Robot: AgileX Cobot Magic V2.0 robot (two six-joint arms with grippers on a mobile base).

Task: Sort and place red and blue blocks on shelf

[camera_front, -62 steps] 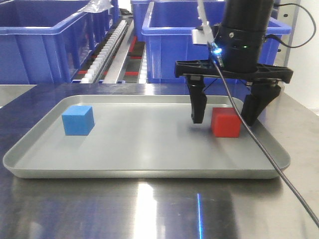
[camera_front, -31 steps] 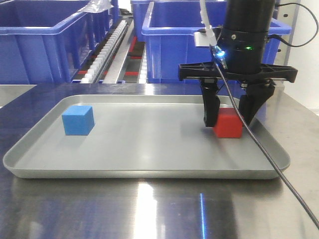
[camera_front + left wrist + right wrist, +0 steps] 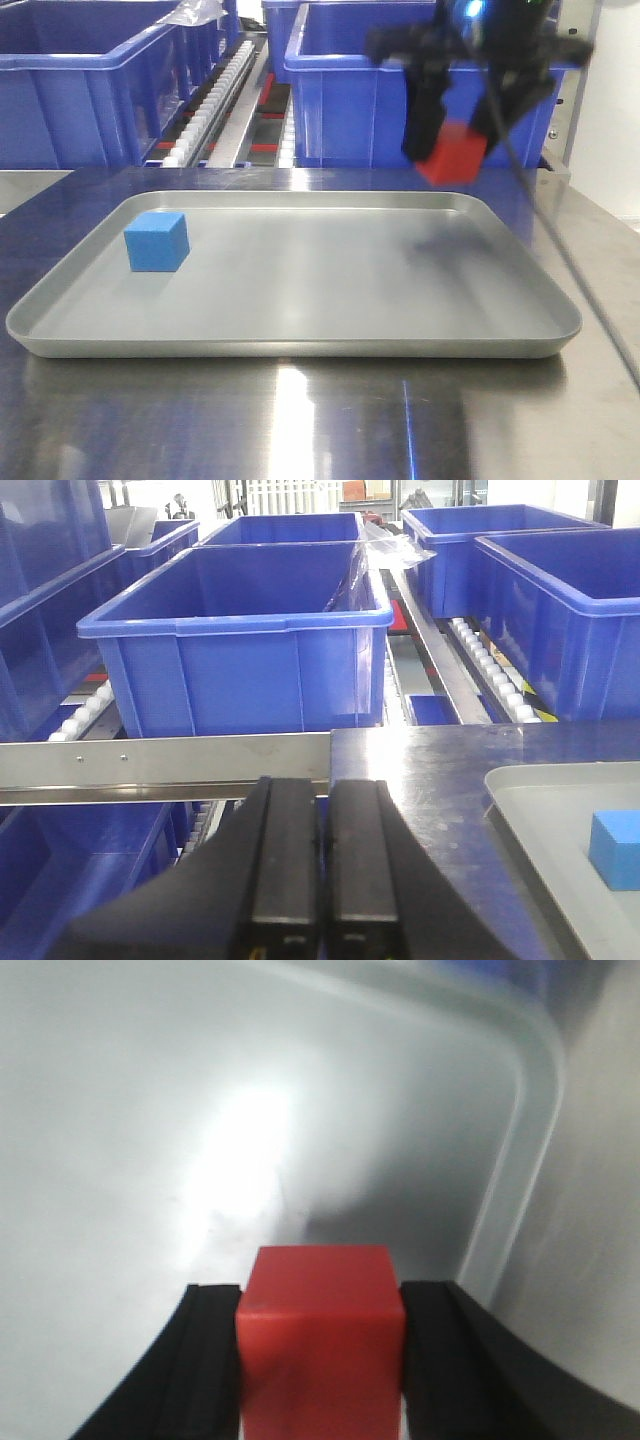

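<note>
From the front, the right gripper [image 3: 455, 135] is hanging in the air above the far right corner of the grey tray [image 3: 300, 347]. It is blurred, and it is clamping the red block [image 3: 452, 157] between its two dark fingers. The block is sitting tilted and is touching nothing below it. The blue block [image 3: 156, 241] is resting flat on the tray floor near the left rim, well apart from the red one. A black cable [image 3: 570, 275] is trailing from the arm across the tray's right edge. Behind the steel table [image 3: 300, 425], two large blue bins [image 3: 350, 100] are standing on either side of a roller track [image 3: 215, 95].

In the left wrist view, the left gripper [image 3: 322, 785] is pointing at the brushed front rail of the shelf [image 3: 165, 765]. Its fingers are slightly open, with nothing between them. A big blue bin is filling the tier just behind that rail. The blue block is showing at the right edge, inside the tray.

In the right wrist view, the red block is sitting squeezed between the fingers [image 3: 205, 1360], which are touching both of its side faces. The tray's rounded corner and the bare table are lying beneath it.
</note>
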